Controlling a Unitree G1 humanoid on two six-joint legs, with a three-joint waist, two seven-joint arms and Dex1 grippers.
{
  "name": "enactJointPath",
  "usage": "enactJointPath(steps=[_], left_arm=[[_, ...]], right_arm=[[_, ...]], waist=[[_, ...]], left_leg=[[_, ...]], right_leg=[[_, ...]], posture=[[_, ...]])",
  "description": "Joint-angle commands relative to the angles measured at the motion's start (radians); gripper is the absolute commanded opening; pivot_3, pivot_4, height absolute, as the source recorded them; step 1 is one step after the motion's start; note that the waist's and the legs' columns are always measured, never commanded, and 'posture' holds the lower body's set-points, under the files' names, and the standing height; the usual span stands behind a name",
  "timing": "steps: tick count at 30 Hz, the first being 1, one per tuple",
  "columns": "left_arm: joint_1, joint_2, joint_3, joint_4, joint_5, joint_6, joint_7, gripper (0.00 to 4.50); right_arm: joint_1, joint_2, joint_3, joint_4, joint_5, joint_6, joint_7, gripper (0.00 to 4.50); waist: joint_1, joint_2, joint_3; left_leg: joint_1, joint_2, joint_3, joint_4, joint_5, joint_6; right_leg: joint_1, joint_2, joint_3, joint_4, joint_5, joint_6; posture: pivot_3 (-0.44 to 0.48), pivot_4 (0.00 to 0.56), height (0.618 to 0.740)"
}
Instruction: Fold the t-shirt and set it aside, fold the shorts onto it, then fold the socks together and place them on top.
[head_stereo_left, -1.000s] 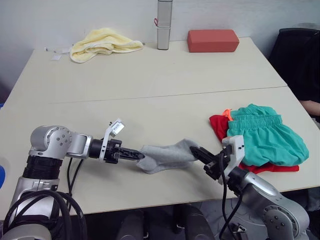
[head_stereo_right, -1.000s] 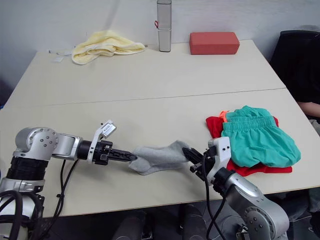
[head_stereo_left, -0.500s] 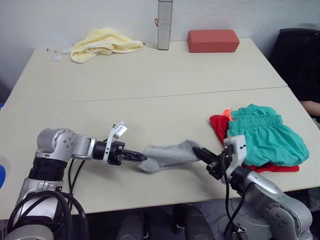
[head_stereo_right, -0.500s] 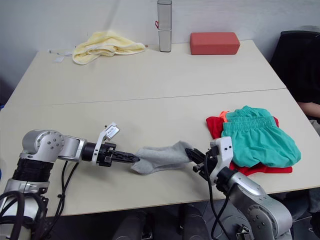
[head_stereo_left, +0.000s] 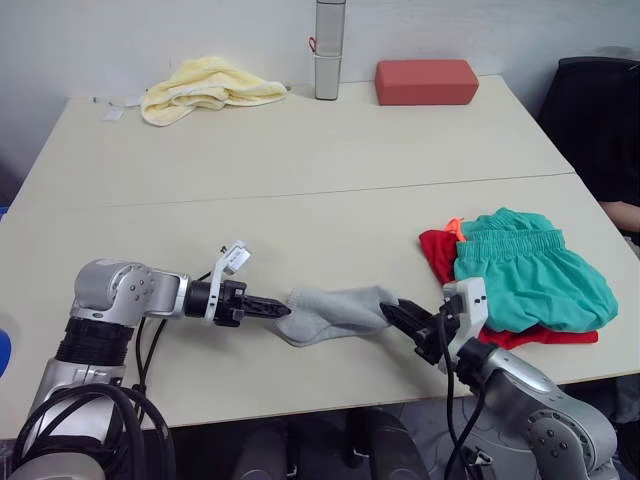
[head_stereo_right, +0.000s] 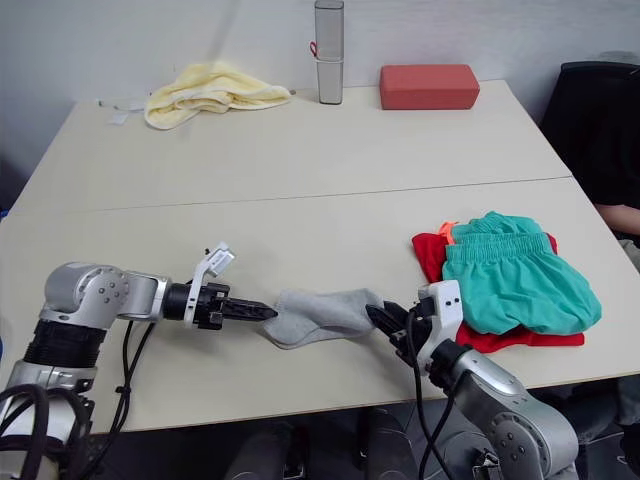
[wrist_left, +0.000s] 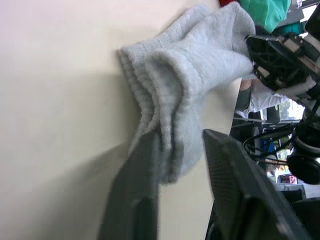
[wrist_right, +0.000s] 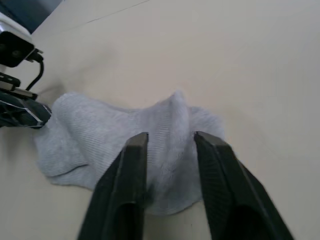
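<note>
The socks lie bunched together on the table in the lower centre of the left eye view, stretched between the two grippers. The left gripper reaches in from the lower left of the frame and meets the cuff end of the socks; in the left wrist view its two fingers stand slightly apart with the ribbed cuffs lying between them, so it does not grip the socks at that end. The right gripper comes in from the lower right of the frame and meets the opposite end; in the right wrist view its fingers straddle a raised fold of grey fabric, with a gap between them, and whether they press on the cloth cannot be told. At the right of the frame the shorts lie folded on top of the t-shirt, whose red edges show to the left and below the teal fabric. Along the upper edge of the frame sit a yellow towel at upper left, a grey cylinder at upper centre, and a red block just to its right
</note>
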Motion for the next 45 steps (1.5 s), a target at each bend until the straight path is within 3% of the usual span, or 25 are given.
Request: enactJointPath(steps=[1,3,7,9,12,16,19,21,27,30,37,45], left_arm=[[0.015,0.023,0.04,-0.039,0.006,-0.02,-0.009,2.57],[0.032,0.057,0.043,-0.07,0.011,-0.077,-0.053,3.21],[0.053,0.075,0.117,-0.099,0.025,-0.293,-0.156,3.21],[0.079,0.091,0.117,-0.151,0.026,-0.389,-0.25,3.25],[0.118,0.053,0.105,-0.231,0.037,-0.499,-0.28,2.64],[0.186,0.001,0.0,-0.284,0.186,-0.687,-0.249,1.31],[0.222,-0.067,-0.032,-0.27,0.27,-0.758,-0.157,0.42],[0.239,-0.097,-0.049,-0.259,0.315,-0.773,-0.107,0.05],[0.3,-0.114,-0.129,-0.26,0.418,-0.794,-0.059,0.05],[0.343,-0.081,-0.162,-0.269,0.45,-0.798,-0.075,0.05],[0.359,-0.079,-0.155,-0.232,0.47,-0.829,-0.066,0.05],[0.347,-0.041,-0.154,-0.182,0.47,-0.947,-0.185,0.05]], right_arm=[[0.01,-0.045,-0.032,0.008,-0.054,-0.095,0.073,2.77],[0.011,-0.083,-0.051,0.034,-0.08,-0.144,0.132,3.5],[-0.016,-0.121,-0.087,0.054,-0.045,-0.226,0.266,3.5],[-0.038,-0.143,-0.072,0.055,-0.051,-0.265,0.343,3.09],[-0.097,-0.189,0.008,0.056,-0.091,-0.288,0.437,2.24],[-0.187,-0.199,0.14,0.088,-0.188,-0.276,0.437,0.77],[-0.245,-0.178,0.256,0.145,-0.301,-0.295,0.423,0.0],[-0.269,-0.17,0.314,0.192,-0.364,-0.313,0.421,0.0],[-0.288,-0.158,0.339,0.305,-0.471,-0.393,0.413,0.0],[-0.297,-0.175,0.315,0.348,-0.49,-0.413,0.424,0.0],[-0.322,-0.15,0.262,0.487,-0.548,-0.555,0.391,0.0],[-0.355,-0.118,0.229,0.566,-0.552,-0.665,0.404,0.0]], waist=[[0.0,0.0,0.0],[0.0,0.0,0.0],[0.002,0.0,0.0],[0.001,0.0,0.0],[0.001,0.0,0.0],[0.002,0.0,0.0],[0.003,0.0,0.0],[0.004,-0.001,0.0],[0.008,-0.001,0.0],[0.007,-0.001,-0.001],[0.004,-0.001,-0.002],[-0.001,0.0,-0.002]], left_leg=[[0.0,0.0,0.0,0.0,0.0,0.0],[0.0,0.0,0.0,0.001,0.0,0.0],[0.0,0.0,0.0,0.001,0.0,0.0],[0.001,0.0,0.0,0.001,0.0,0.0],[0.002,0.0,0.001,0.0,0.0,0.0],[0.004,0.0,0.0,0.001,0.0,0.0],[0.003,0.0,0.0,0.001,0.0,0.0],[0.003,0.0,0.0,0.001,0.001,0.001],[0.003,0.0,0.0,0.002,0.001,0.002],[0.004,0.0,-0.001,0.002,0.001,0.002],[0.007,0.0,-0.001,0.002,0.0,0.002],[0.007,0.001,-0.001,0.002,0.0,0.002]], right_leg=[[0.0,0.0,0.0,0.0,0.0,0.0],[0.0,0.0,0.0,-0.001,0.0,0.0],[0.0,0.0,0.0,0.0,0.0,0.0],[0.0,0.0,0.0,0.0,0.0,0.0],[0.002,0.0,0.0,-0.001,0.0,0.0],[0.004,0.0,0.0,-0.002,0.0,0.0],[0.005,0.0,-0.001,-0.001,0.0,0.0],[0.005,0.0,-0.001,-0.001,0.0,0.0],[0.005,-0.001,-0.002,-0.001,0.0,0.0],[0.006,-0.001,-0.002,-0.002,0.0,0.0],[0.009,-0.001,-0.002,-0.001,0.0,0.0],[0.008,-0.001,-0.002,-0.001,0.0,0.0]], posture=[[0.0,0.15,0.74],[0.0,0.15,0.74],[0.0,0.15,0.74],[0.0,0.15,0.74],[0.0,0.15,0.74],[0.0,0.15,0.74],[0.0,0.15,0.74],[0.0,0.15,0.74],[0.0,0.15,0.74],[0.0,0.15,0.74],[0.0,0.15,0.74],[0.0,0.15,0.74]])
